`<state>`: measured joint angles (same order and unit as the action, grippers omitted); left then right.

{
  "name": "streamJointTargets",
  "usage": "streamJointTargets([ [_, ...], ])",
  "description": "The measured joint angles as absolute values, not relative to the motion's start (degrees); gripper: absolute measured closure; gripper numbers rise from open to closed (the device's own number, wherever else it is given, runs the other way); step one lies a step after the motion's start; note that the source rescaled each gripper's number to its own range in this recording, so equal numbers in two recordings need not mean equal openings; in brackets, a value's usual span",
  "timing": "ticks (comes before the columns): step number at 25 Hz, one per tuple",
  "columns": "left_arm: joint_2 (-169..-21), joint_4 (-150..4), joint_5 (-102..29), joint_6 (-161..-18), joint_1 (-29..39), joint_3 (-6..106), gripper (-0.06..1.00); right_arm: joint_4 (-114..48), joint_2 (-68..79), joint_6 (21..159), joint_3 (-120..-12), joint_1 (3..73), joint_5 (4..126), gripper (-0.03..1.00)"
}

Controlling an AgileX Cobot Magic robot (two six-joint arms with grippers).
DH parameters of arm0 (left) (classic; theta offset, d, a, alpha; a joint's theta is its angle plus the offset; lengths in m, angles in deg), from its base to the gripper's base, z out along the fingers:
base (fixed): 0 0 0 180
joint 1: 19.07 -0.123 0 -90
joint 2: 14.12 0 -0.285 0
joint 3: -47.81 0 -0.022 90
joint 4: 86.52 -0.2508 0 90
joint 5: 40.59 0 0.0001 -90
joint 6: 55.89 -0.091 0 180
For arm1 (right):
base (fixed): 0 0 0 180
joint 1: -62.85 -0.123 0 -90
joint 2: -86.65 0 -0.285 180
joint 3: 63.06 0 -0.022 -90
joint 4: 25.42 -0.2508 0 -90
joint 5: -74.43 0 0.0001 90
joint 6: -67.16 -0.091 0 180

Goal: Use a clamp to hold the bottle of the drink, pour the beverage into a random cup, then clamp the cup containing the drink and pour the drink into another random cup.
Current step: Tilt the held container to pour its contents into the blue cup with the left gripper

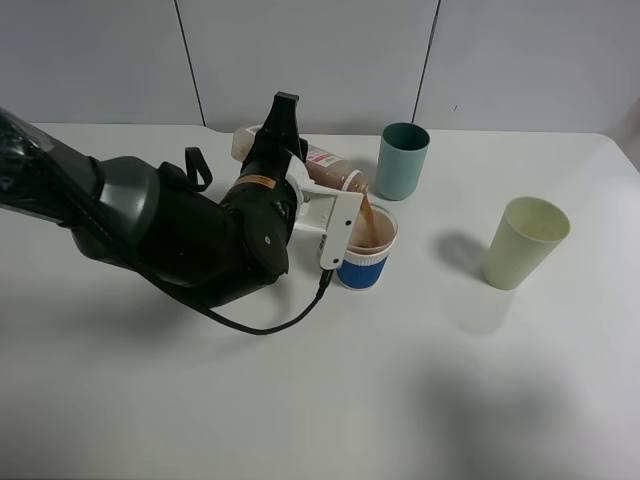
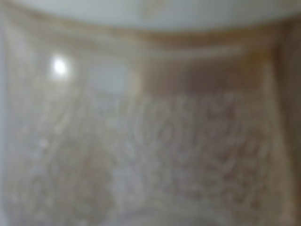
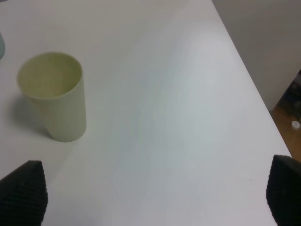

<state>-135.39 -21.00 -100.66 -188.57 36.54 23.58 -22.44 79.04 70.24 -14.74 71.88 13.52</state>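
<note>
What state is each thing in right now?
bottle: tilted, pouring
blue-banded cup: upright, partly filled with brown drink
teal cup: upright, contents not visible
pale yellow cup: upright, empty
left gripper: shut on bottle
right gripper: open, holding nothing

Tipped bottle (image 1: 335,172) streams brown drink (image 1: 367,213) into the blue-banded cup (image 1: 362,262); teal cup (image 1: 402,162) and cream cup (image 1: 524,243) stand upright.

One bottle (image 1: 330,168) — three cups: teal cup (image 1: 402,165), cream cup (image 1: 520,250), blue-banded cup (image 1: 362,268).
</note>
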Motion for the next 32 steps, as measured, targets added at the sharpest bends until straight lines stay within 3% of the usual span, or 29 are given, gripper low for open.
streamJointTargets([
  [32,-135.39,-22.73,-103.5,-193.52,35.87,23.58,0.91,-22.44,79.04,70.24,-14.74,71.88,13.52,0.14],
])
